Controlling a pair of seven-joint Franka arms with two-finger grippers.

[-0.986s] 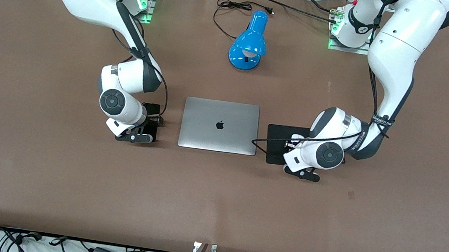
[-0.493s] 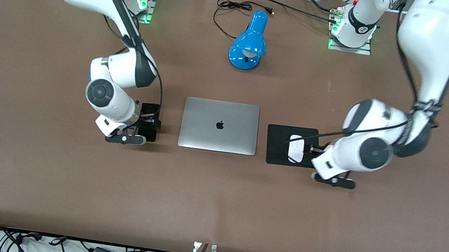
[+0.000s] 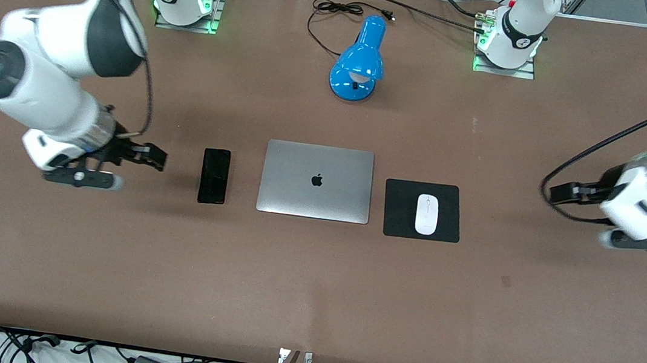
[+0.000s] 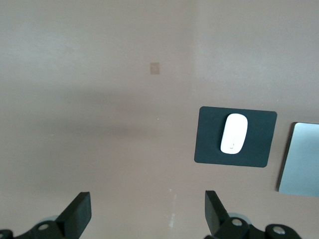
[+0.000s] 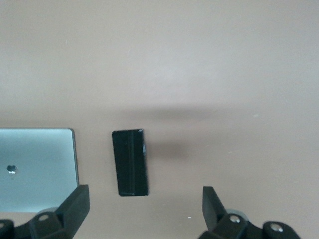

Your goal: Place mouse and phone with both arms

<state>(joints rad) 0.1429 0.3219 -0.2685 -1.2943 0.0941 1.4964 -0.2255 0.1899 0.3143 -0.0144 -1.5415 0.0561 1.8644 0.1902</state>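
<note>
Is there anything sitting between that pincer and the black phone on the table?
Nothing visible. The right pincer hangs open over bare table toward the right arm's end, and only brown surface lies between it and the phone. The laptop lies beside the phone, toward the left arm's end.

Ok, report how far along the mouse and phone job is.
Placing looks done: the mouse lies on the black pad, and the phone lies flat on the table beside the laptop. Nothing is in hand: the left pincer and right pincer are open, empty, over bare table. Nothing visibly remains.
</note>
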